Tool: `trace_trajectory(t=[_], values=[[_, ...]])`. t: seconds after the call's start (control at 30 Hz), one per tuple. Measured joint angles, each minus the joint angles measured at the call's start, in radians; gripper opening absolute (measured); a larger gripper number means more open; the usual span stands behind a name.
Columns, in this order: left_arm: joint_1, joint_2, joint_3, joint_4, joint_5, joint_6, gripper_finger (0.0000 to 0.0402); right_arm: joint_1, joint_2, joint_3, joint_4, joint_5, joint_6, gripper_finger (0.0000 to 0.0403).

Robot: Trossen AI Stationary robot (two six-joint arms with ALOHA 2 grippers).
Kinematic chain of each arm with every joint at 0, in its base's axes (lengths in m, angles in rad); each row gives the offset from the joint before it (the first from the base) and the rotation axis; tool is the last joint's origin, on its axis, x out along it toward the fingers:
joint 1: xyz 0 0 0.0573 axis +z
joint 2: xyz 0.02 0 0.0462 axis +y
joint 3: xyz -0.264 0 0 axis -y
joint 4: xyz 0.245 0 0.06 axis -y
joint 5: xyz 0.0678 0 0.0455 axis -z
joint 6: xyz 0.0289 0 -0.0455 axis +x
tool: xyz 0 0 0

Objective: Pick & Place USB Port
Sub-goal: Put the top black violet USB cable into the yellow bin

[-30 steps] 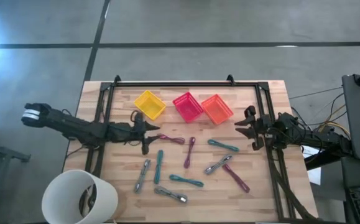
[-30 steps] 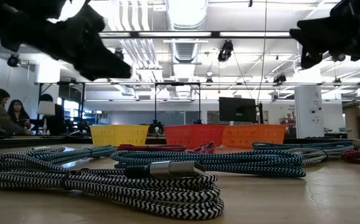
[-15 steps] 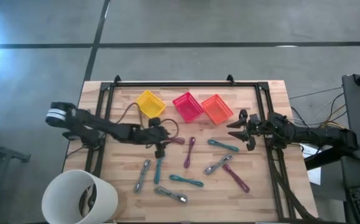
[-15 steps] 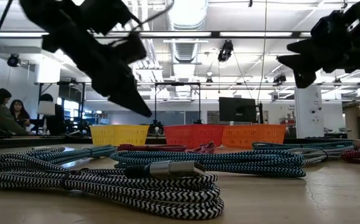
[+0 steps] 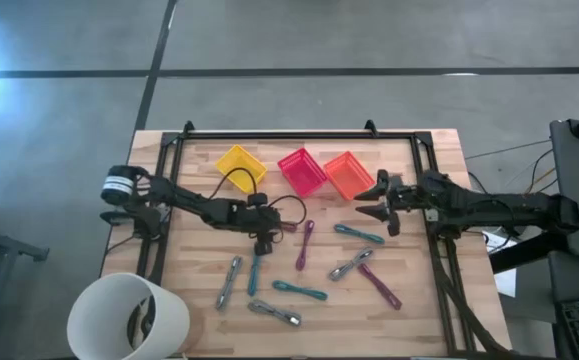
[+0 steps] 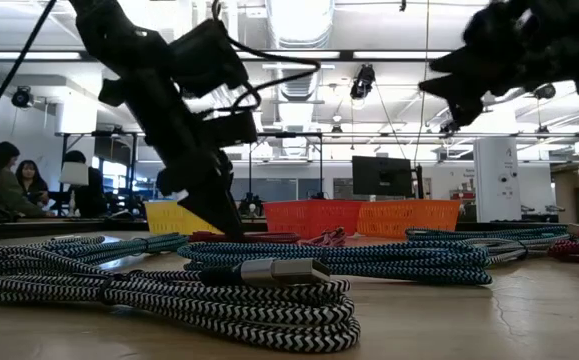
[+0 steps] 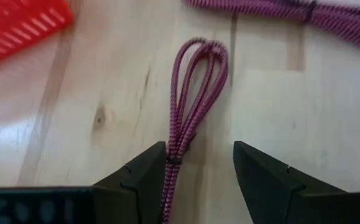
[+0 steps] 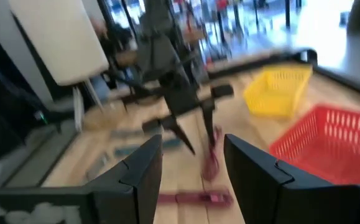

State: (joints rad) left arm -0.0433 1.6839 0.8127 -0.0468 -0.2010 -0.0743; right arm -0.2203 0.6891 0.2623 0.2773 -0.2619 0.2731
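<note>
Several coiled USB cables, magenta, teal and grey, lie flat on the wooden table [image 5: 419, 300]. My left gripper [image 5: 265, 243] points steeply down, open, over one end of a magenta cable [image 5: 281, 226]. In the left wrist view its fingers [image 7: 201, 168] stand on either side of that cable's tied stem, and the cable's loop [image 7: 195, 87] lies ahead of them. My right gripper [image 5: 369, 207] hovers open and empty near the orange basket [image 5: 349, 175], pointing toward the table's left. Yellow [image 5: 241, 167] and pink-red [image 5: 302, 171] baskets stand beside the orange one at the far side. My left gripper comes at the magenta cable from above, slanting down. One finger [image 7: 143, 177] stands right against the cable's stem [image 7: 170, 163], which lies flat on the table. Whether the finger touches it, I cannot tell.
A second magenta cable [image 5: 305, 243] lies just right of the left gripper. Teal [image 5: 359, 234] and grey [image 5: 351, 265] cables are spread over the table's middle and near half. A white bucket [image 5: 129, 318] stands at the near left corner. A black frame [image 5: 279, 134] edges the table.
My left gripper has gone toward the table's right and down onto the end of the magenta cable, tipping from nearly level to steeply downward. My right gripper has moved toward the table's left, nearer the orange basket. The cables have stayed where they were.
</note>
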Motion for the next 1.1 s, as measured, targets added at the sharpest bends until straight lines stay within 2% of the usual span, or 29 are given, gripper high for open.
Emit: trace_trajectory(t=[0.13,0.4,0.63,0.83,0.93,1.1], values=[[0.008,0.02,0.0,0.005,-0.023,0.004,0.0193,0.001,0.119,0.082,-0.13,0.0,-0.077,0.0169],[0.024,0.027,0.0,0.014,-0.019,0.043,0.0181,0.023,0.35,0.143,-0.139,0.0,-0.152,0.0169],[0.025,0.028,0.0,0.013,0.051,0.006,0.0097,0.024,0.506,0.171,-0.098,0.0,-0.205,0.0169],[0.024,0.026,0.0,0.016,0.056,-0.003,0.0018,0.024,0.584,0.22,-0.097,0.0,-0.221,0.0169],[0.024,0.008,-0.002,0.016,0.055,-0.012,0.0013,0.024,0.603,0.242,-0.096,0.0,-0.225,0.0169],[0.021,-0.07,0.014,0.009,0.02,-0.048,0.0031,0.024,0.608,0.269,-0.1,0.0,-0.23,0.0168]])
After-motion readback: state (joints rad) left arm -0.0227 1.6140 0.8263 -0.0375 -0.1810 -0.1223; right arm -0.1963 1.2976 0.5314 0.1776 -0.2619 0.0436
